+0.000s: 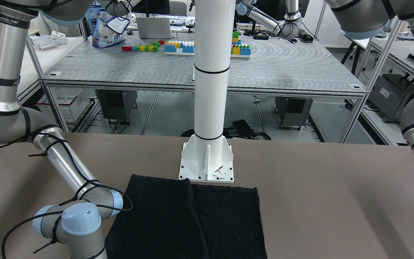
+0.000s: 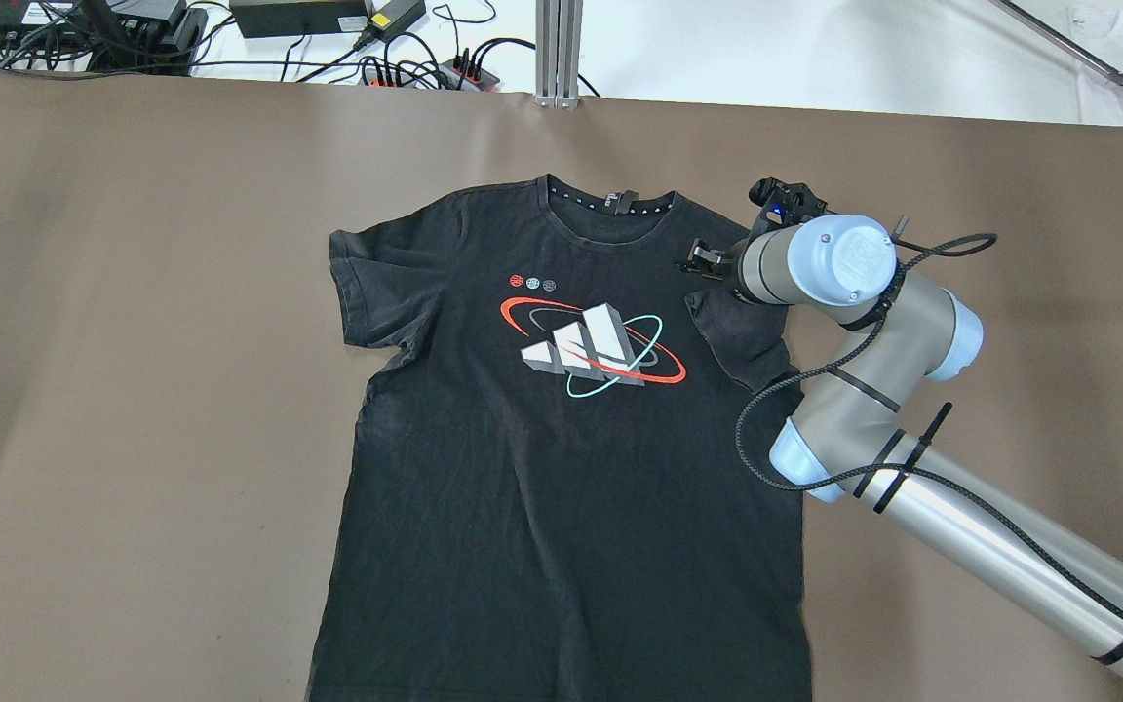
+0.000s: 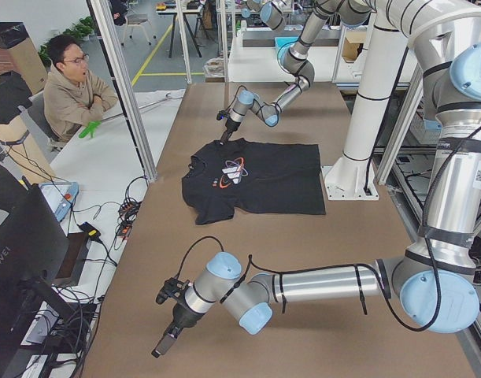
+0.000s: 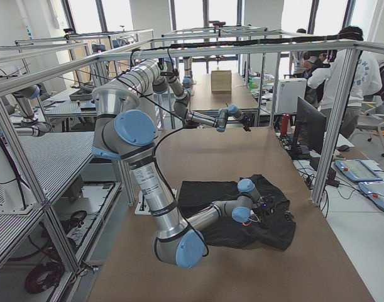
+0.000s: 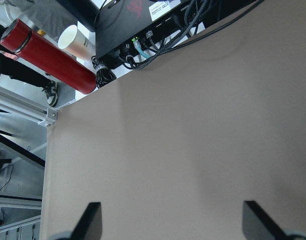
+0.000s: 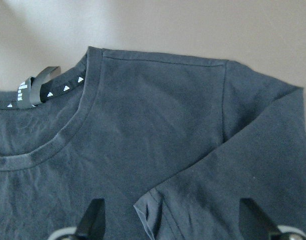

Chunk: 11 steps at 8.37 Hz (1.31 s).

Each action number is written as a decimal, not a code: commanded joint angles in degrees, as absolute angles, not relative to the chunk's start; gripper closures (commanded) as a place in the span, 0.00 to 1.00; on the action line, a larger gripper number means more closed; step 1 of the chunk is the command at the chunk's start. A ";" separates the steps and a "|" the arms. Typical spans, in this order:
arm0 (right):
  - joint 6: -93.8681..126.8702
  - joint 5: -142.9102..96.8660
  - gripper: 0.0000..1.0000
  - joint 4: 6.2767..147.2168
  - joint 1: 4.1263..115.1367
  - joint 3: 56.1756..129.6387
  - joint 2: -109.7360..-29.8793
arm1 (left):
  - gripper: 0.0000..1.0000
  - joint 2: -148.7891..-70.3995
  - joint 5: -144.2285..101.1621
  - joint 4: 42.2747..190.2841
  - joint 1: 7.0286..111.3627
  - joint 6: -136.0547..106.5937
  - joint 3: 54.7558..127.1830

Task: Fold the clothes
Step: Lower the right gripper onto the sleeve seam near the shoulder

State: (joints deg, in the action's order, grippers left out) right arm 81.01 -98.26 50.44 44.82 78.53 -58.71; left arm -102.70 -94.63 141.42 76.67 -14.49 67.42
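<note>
Hanging over the bare brown surface (image 5: 183,140) at the scene's left end, the left gripper (image 5: 174,222) has its fingertips spread wide with nothing between them. Its wrist camera shows what lies past the surface's edge: a red bottle (image 5: 45,57) standing upright, a paper cup (image 5: 75,40) and a black box with plugged cables (image 5: 142,25). Both side views place this arm, well apart from the black T-shirt (image 2: 561,439); the overhead view leaves it out altogether.

The T-shirt lies flat, print up, in the middle of the surface, collar to the far side. The overhead view shows the red, white and teal print (image 2: 593,351), which the front-facing view misses: there only the plain hem half appears, with a centre crease, just in front of the white pillar's base (image 1: 207,163). The white pillar (image 1: 210,72) hides part of the toy bricks (image 1: 180,46) on the striped table behind.

At the shirt's right shoulder, the right gripper (image 6: 170,222) hovers with fingertips wide apart, holding nothing. Its camera shows the right sleeve (image 6: 243,165) turned in over the chest, a detail the right arm's wrist partly covers in the overhead view.
</note>
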 commanded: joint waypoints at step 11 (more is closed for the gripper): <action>81.91 -98.44 0.06 48.16 38.15 91.49 -72.42 | 0.00 -103.01 -95.35 141.24 76.64 -14.50 68.38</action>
State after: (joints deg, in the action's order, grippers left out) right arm 81.91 -98.42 48.16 38.50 90.65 -71.32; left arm -102.89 -94.62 141.29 76.60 -14.47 68.19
